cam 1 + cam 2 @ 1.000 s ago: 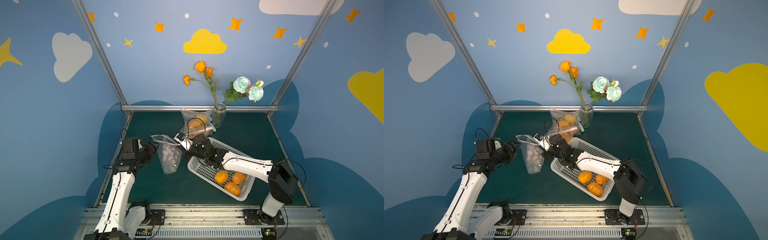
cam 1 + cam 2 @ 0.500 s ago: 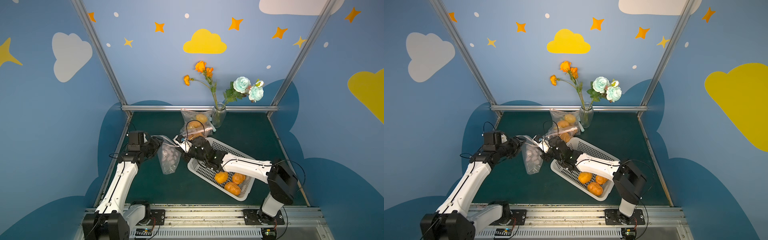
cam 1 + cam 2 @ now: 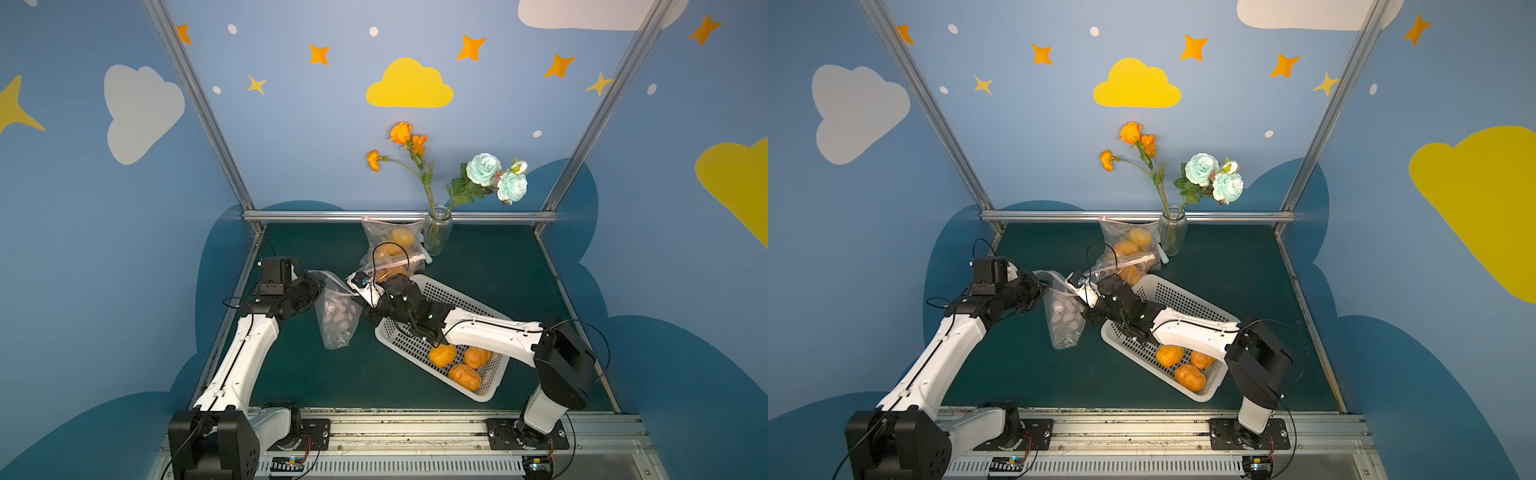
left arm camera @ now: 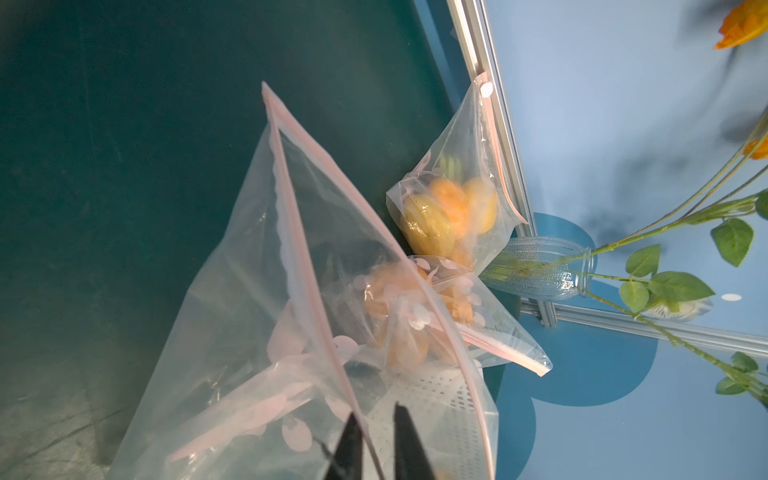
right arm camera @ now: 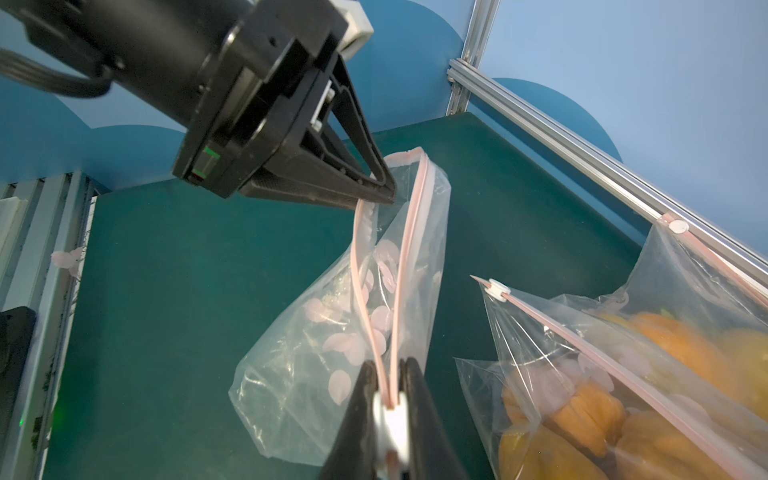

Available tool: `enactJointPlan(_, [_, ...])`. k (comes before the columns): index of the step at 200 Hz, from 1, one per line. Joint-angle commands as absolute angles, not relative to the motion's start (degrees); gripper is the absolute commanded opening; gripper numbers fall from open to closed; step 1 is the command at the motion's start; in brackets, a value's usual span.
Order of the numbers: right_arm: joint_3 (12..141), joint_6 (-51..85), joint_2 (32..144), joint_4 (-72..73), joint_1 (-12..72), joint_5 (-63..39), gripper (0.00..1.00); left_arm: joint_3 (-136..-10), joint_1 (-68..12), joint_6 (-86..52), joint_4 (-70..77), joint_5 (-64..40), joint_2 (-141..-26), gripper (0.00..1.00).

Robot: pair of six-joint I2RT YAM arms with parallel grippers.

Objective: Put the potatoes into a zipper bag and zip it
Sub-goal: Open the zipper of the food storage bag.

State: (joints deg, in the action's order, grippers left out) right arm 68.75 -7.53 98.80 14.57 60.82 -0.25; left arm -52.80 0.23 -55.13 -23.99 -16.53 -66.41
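Zipper bag (image 3: 337,318): clear, printed with pink petal shapes, hanging left of centre between both claws over the green mat (image 3: 478,257); same in both top views (image 3: 1064,318).
Bag axis: long axis near upright, mouth up, closed bottom down and slightly toward the near edge.
Bag mouth: pink zip track (image 5: 409,257) stretched left to right, parted into a narrow slit.
Left claw (image 5: 376,195): together, pinching one lip of the mouth at its left end.
Right claw (image 5: 390,392): clamped on the white slider (image 5: 392,419) at the track's right end.
Potatoes (image 3: 443,355): three, orange and wrinkled, lying close together in the near-right end of the white basket (image 3: 461,301).
Basket axis: far-left to near-right.
Filled bags (image 3: 392,245): two, holding orange and yellow potatoes, at the far edge just beside the glass vase (image 3: 435,232).
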Motion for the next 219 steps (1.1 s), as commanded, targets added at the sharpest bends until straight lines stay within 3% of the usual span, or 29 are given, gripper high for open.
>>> enactJointPlan(1, [67.7, -5.9, 97.4, 15.9, 61.1, -0.7, 0.00, -55.0, -0.7, -53.4, -25.4, -14.0, -66.3, 0.03])
enactJointPlan(10, [67.4, -5.6, 97.1, 16.0, 61.0, -0.5, 0.02, -55.6, -1.3, -52.9, -26.1, -12.4, -66.3, 0.03])
enactJointPlan(31, [66.6, -5.2, 96.3, 16.6, 60.9, -0.5, 0.21, -56.8, -2.9, -51.5, -27.5, -9.4, -66.3, 0.03])
enactJointPlan(55, [66.2, -4.2, 95.2, 16.2, 60.8, -0.5, 0.36, -58.1, -5.5, -49.3, -28.1, -5.0, -65.8, 0.03])
enactJointPlan(89, [65.5, -1.4, 91.9, 14.6, 59.8, -2.6, 0.53, -62.5, -12.7, -44.3, -33.4, 8.3, -67.8, 0.03])
enactJointPlan(118, [67.3, 1.2, 91.0, 11.7, 58.4, -3.4, 0.65, -63.1, -16.0, -41.7, -32.6, 9.1, -70.8, 0.03])
enactJointPlan(219, [92.7, 9.7, 110.9, -8.4, 52.3, -3.5, 0.58, -63.5, -21.2, -39.5, -32.0, 10.6, -72.4, 0.03])
